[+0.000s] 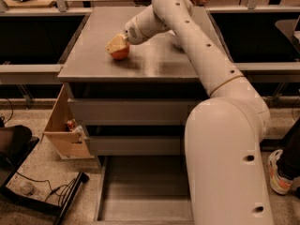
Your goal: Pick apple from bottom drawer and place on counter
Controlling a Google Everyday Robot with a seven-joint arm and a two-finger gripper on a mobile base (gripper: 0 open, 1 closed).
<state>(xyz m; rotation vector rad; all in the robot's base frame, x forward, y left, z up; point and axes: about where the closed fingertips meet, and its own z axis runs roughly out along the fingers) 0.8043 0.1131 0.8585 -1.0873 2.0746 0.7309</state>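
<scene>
The apple (120, 53), small, red with an orange blush, sits low over the left part of the grey counter (154, 62), touching or just above it. My gripper (117, 46) is opening around the apple from above, its pale fingers covering the apple's top. The white arm reaches over the counter from the lower right. The bottom drawer (145, 191) stands pulled out at floor level, a wide grey tray with nothing visible in the part that shows; the arm's base hides its right side.
A white bowl (174, 40) is mostly hidden behind the arm on the counter. A light wooden box (63, 125) stands left of the cabinet. Cables and black gear (33, 191) lie on the floor at the lower left. A shoe (280, 172) shows at the right.
</scene>
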